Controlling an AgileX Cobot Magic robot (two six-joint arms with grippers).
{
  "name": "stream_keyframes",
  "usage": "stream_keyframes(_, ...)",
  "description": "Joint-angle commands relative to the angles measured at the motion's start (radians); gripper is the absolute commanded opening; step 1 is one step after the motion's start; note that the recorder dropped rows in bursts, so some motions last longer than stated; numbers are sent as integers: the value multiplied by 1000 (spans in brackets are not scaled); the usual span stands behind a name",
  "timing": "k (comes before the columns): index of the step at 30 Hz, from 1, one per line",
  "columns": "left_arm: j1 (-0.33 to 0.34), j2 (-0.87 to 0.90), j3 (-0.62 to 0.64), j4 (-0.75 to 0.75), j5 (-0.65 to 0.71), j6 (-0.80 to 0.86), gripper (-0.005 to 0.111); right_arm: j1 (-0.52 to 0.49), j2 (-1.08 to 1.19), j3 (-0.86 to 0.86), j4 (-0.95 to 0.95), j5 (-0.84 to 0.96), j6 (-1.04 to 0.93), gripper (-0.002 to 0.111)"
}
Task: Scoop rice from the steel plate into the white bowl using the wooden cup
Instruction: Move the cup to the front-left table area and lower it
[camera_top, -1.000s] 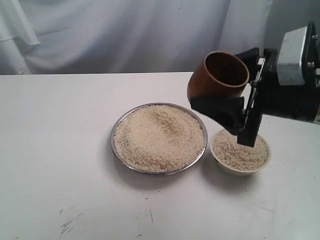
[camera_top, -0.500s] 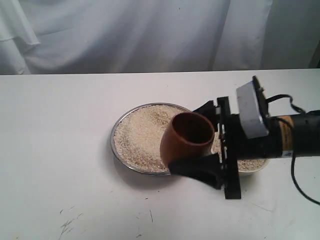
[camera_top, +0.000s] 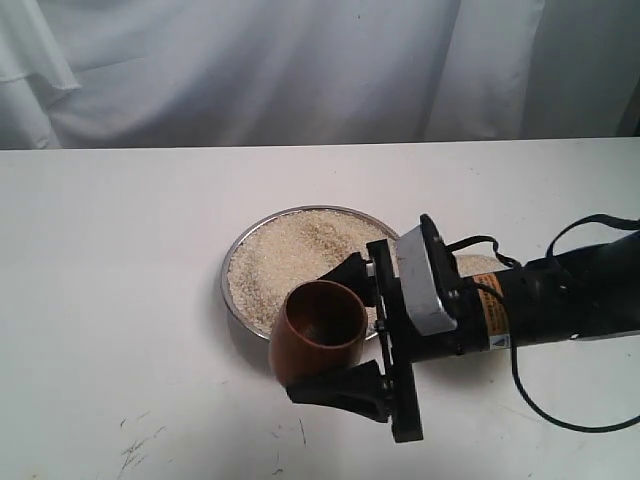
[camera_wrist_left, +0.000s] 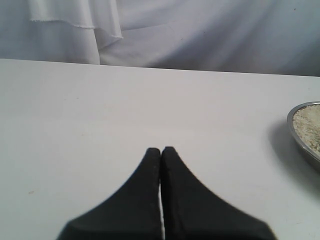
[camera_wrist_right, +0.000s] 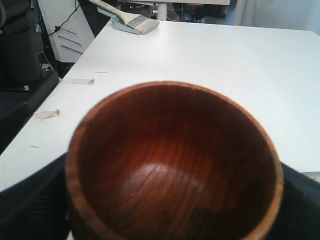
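The wooden cup (camera_top: 318, 335) is upright well above the table at the steel plate's (camera_top: 232, 262) near edge, with my right gripper (camera_top: 337, 333) shut on its sides. Seen from the right wrist, the cup (camera_wrist_right: 175, 165) is empty, with black fingers (camera_wrist_right: 30, 200) on either side. Rice (camera_top: 290, 260) fills the plate in a low heap. My right arm covers most of the white bowl; only a strip of its rice (camera_top: 478, 266) shows. My left gripper (camera_wrist_left: 161, 149) hovers shut and empty over bare table, with the plate's rim (camera_wrist_left: 300, 132) off to one side.
A white curtain (camera_top: 250, 70) hangs behind the table. The right wrist view shows a paintbrush (camera_wrist_right: 131, 19) at the table's far edge, with a drawer unit (camera_wrist_right: 60, 25) beyond it. Faint scratches (camera_top: 140, 445) mark the near table surface.
My right arm has swung down from above the white bowl, across the plate, to the plate's near edge, carrying the cup lower and leftward. The left gripper is unchanged.
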Motion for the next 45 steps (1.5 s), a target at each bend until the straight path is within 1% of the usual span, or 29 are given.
stream_keyframes(1,2,-4,5,-2,-13,-1,0,22,77,-70,17,-20,-13,0)
stream_keyframes(6,2,-4,5,-2,-13,-1,0,69,148,-169,9,-20,-5,0)
stream_keyframes(12,2,-4,5,-2,-13,-1,0,149,189,-258,-32,-8,101,0)
stream_keyframes(16,2,-4,5,-2,-13,-1,0,215,188,-284,-59,110,105,0)
stream_keyframes(18,2,-4,5,-2,-13,-1,0,239,188,-298,-78,140,117,0)
stream_keyframes(23,2,-4,5,-2,-13,-1,0,263,188,-308,-78,149,125,0)
stream_keyframes(29,2,-4,5,-2,-13,-1,0,279,188,-308,-82,259,123,0)
stream_keyframes(35,2,-4,5,-2,-13,-1,0,279,191,-308,-64,259,123,0)
stream_keyframes(38,2,-4,5,-2,-13,-1,0,279,208,-308,-25,241,117,0)
stream_keyframes(45,2,-4,5,-2,-13,-1,0,283,270,-308,95,243,5,0)
